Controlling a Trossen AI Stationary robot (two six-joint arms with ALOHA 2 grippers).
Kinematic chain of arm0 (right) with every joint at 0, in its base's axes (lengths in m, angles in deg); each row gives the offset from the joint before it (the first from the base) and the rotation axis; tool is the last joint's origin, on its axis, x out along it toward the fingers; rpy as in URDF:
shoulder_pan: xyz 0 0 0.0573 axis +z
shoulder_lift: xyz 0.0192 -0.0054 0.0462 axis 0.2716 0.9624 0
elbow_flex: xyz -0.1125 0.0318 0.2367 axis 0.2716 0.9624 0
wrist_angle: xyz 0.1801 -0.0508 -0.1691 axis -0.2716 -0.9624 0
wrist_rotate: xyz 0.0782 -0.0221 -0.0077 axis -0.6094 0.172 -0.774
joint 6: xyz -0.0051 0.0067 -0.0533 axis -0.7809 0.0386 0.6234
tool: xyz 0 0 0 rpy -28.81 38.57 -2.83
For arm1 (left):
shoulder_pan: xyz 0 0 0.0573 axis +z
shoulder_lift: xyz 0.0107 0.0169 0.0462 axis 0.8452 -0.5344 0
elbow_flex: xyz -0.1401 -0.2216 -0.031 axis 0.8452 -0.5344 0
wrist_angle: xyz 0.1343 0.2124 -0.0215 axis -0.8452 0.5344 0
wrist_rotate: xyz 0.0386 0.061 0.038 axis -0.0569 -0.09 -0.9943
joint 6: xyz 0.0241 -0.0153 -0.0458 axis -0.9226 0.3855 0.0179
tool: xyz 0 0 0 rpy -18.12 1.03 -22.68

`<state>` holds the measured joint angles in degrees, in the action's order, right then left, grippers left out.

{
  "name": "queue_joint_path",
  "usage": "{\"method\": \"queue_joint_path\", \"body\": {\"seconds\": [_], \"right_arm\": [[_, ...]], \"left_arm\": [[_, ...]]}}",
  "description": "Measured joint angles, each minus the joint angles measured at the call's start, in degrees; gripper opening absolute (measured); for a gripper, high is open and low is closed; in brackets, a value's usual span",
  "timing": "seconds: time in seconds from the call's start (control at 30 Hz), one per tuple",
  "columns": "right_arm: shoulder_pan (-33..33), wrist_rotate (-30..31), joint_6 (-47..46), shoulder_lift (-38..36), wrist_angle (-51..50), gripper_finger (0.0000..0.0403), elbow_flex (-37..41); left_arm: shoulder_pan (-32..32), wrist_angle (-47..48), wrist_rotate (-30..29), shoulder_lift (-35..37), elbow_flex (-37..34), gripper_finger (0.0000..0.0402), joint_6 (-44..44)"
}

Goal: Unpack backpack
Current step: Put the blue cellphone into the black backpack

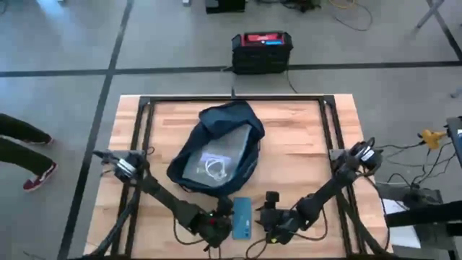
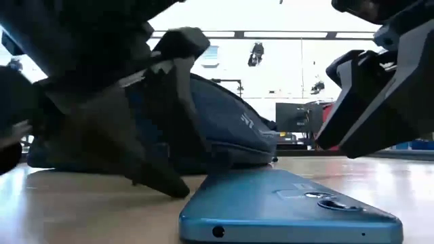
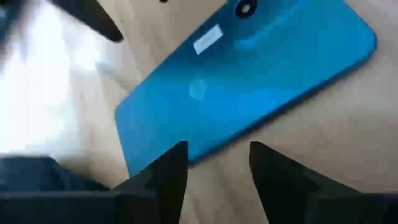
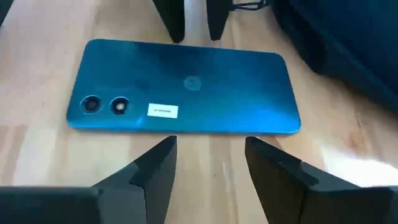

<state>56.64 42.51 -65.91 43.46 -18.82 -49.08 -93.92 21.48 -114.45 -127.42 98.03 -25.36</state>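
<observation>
The dark navy backpack [image 1: 216, 148] lies open on the middle of the table, with a coiled white cable [image 1: 215, 170] on its pale lining. A blue phone [image 1: 242, 217] lies flat, back up, on the wood near the table's near edge; it also shows in the right wrist view [image 4: 186, 87]. My left gripper [image 1: 225, 222] is open, low at the phone's left long edge [image 3: 186, 155]. My right gripper [image 1: 266, 217] is open and empty, a little to the right of the phone's other long edge [image 4: 210, 149]. My left gripper's fingertips [image 4: 177, 25] stand at the phone's left long edge, slanting down from the table's left. I cannot tell whether they touch it. The phone lies flat on the table.
A black box with a red top [image 1: 261, 49] stands on the floor beyond the far edge. A person's legs and red shoe [image 1: 32, 177] show at the left. Cables [image 1: 411, 162] lie at the right. Bare wood shows on either side of the backpack.
</observation>
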Motion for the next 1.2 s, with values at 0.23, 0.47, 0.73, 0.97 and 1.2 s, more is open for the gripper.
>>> {"method": "queue_joint_path", "body": {"seconds": [0.23,0.47,0.73,0.97,1.2], "right_arm": [[-0.22,-5.95,-0.04,3.68,3.6,0.0181,0.74],[-0.99,-5.5,0.55,8.75,7.52,0.0181,-1.22],[-2.36,-5.64,6.85,5.76,7.23,0.0181,-1.68],[-2.86,-3.49,8.62,2.99,9.51,0.0181,-2.06],[-2.91,-4.58,8.64,4.02,8.46,0.0181,-1.99]], "left_arm": [[0.32,-6.88,1.46,-1.26,-2.03,0.0158,-10.72],[0.65,-8.2,1.5,-1.34,-2.26,0.0158,-11.74],[1.16,-8.82,1.93,-1.34,-2.18,0.0158,-13.44],[1.36,-9.23,1.26,-0.95,-2.23,0.0158,-13.35],[1.4,-9.16,0.83,-0.89,-2.25,0.0158,-12.66]]}}
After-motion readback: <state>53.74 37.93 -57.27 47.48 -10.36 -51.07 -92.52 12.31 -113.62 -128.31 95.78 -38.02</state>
